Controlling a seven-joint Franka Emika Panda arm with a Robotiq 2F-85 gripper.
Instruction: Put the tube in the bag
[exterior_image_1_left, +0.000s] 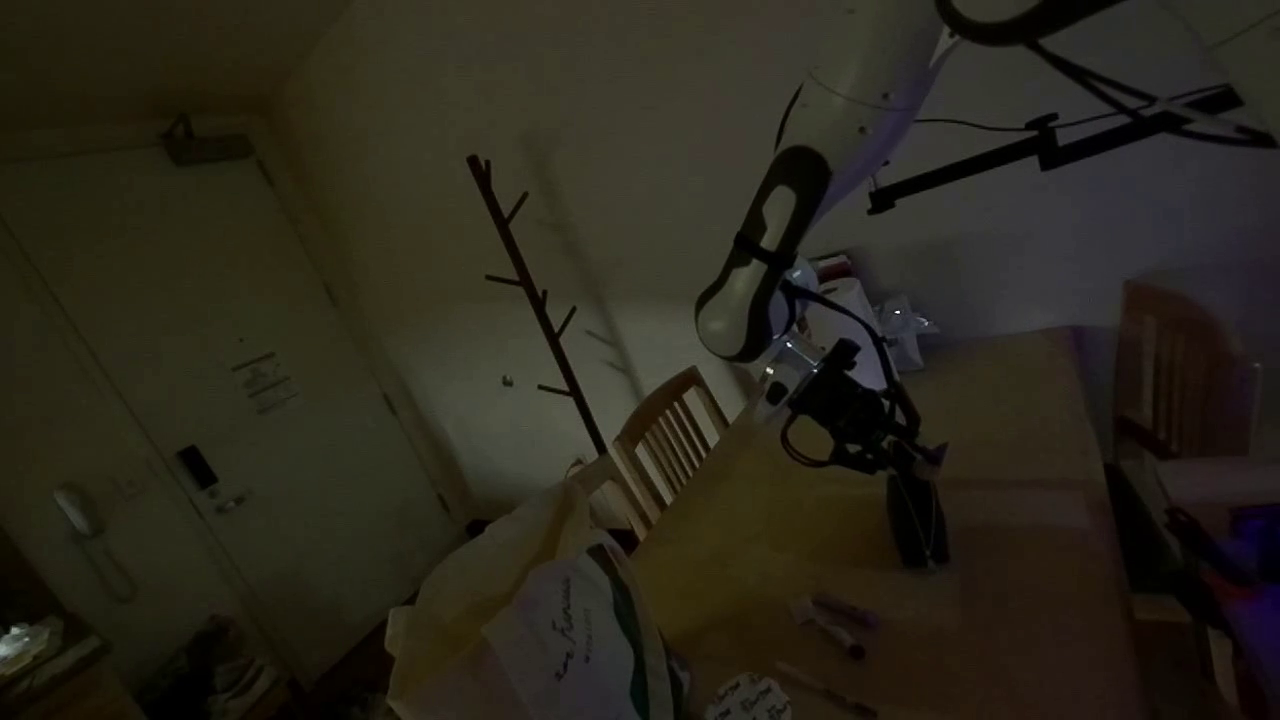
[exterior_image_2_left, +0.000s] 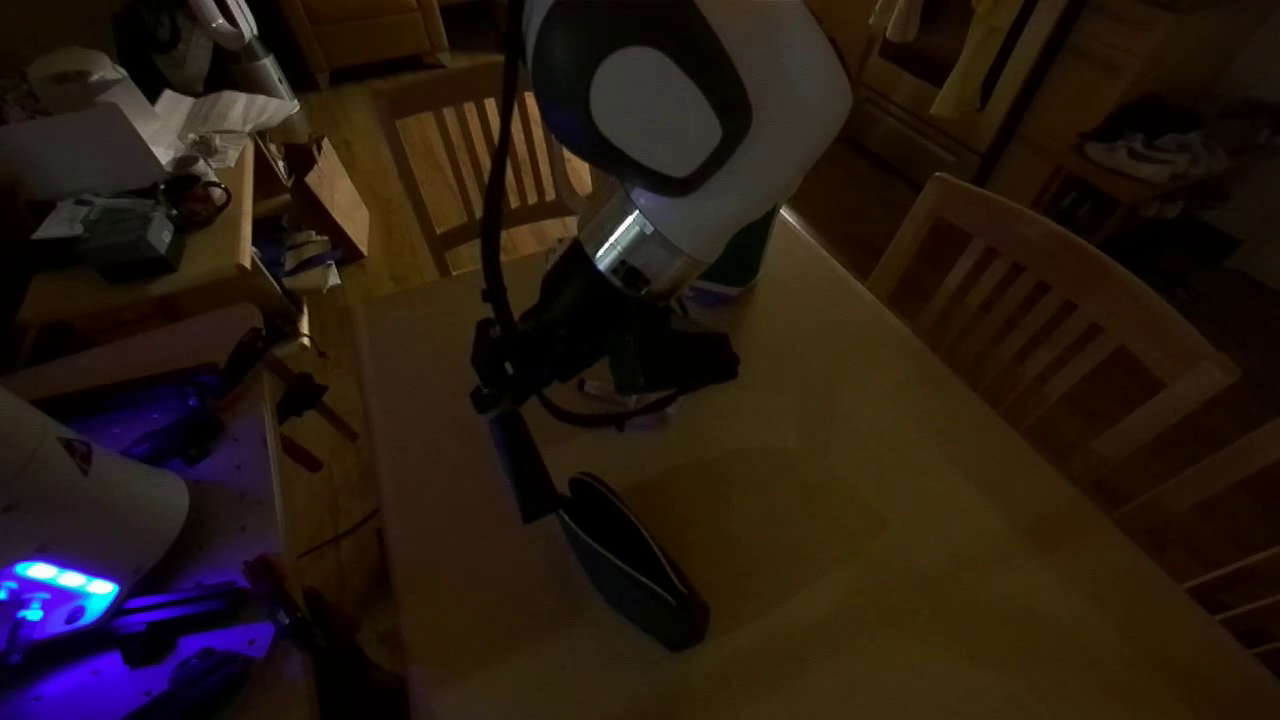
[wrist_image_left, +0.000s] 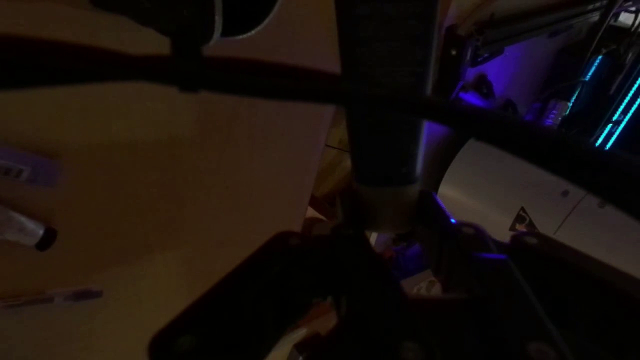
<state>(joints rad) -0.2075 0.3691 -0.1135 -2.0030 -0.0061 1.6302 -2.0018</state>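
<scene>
1. Dark squeeze tube (exterior_image_2_left: 522, 465) hangs tilted from the gripper (wrist_image_left: 387, 212); jaws clenched on its narrow, paler end, one finger either side.
2. Tube is above the table (exterior_image_2_left: 860, 480), outside and just beside the open black zip pouch (exterior_image_2_left: 625, 590), which I take for the task's bag. Too dark to tell whether the tube's lower end touches the pouch.
3. Handling, by judgement: fairly light, smooth, soft-walled, not fragile. The body should dent under a firm squeeze; the narrow end ought to be stiffer.
4. Best hold: that narrow end, as now, leaving the wide end free to lead into the pouch mouth. A short grip on smooth skin could let the tube pivot if it snags.
5. Pouch seems soft-sided; a nudge may slide or fold it.
6. Count: one dark tube, one pouch, one gripper; one small black-capped white tube (wrist_image_left: 17, 227), one purple packet (wrist_image_left: 40, 167), one pen (wrist_image_left: 50, 298), one round printed disc (exterior_image_1_left: 748, 697), one large printed carrier bag (exterior_image_1_left: 570, 630).
</scene>
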